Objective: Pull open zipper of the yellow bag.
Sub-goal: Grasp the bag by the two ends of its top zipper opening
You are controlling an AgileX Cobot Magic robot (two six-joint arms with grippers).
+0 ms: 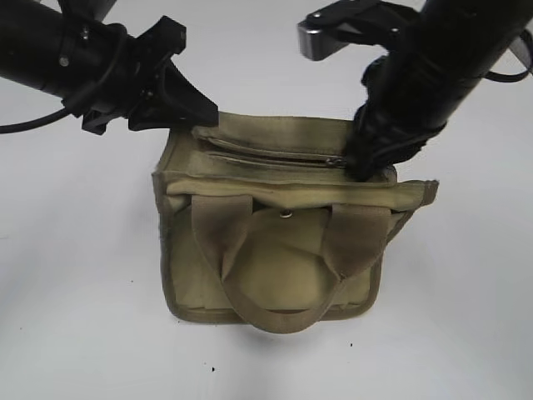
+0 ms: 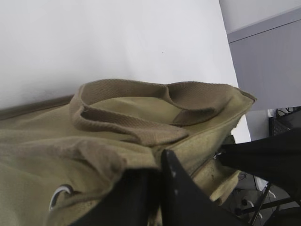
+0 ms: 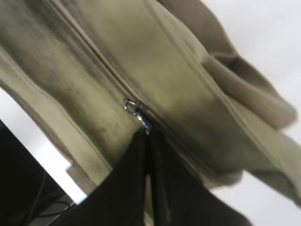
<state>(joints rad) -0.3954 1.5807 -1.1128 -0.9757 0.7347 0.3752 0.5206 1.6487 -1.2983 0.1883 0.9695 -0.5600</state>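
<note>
While the yellow bag (image 1: 275,242) sits upright in the middle of the white table (image 1: 75,317), I have both arms down on its top. In the exterior view the bag faces me with one webbing handle (image 1: 275,250) flopped forward over the front pocket, and the snap button (image 1: 286,214) shows just under the top edge. The zipper (image 1: 266,156) runs straight across the top panel, its line looking open along the length left of the tab, and its small silver pull tab (image 1: 335,161) sits near the right end. My right gripper (image 1: 366,162) is planted at that end, and on the right wrist view the two black fingers (image 3: 162,188) are pressed together with no gap, their tips (image 3: 146,136) meeting right at the shiny pull tab (image 3: 136,113); they look clenched on the tab's lower end, though the blur keeps me from seeing how much metal is caught. My left gripper (image 1: 196,112) rests at the bag's back left corner. On the left wrist view its dark fingers (image 2: 174,188) are nearly together and pinch the canvas edge of the bag (image 2: 94,141), with a handle loop (image 2: 141,113) lying just above them and a metal ring (image 2: 60,194) peeking out at lower left.
</note>
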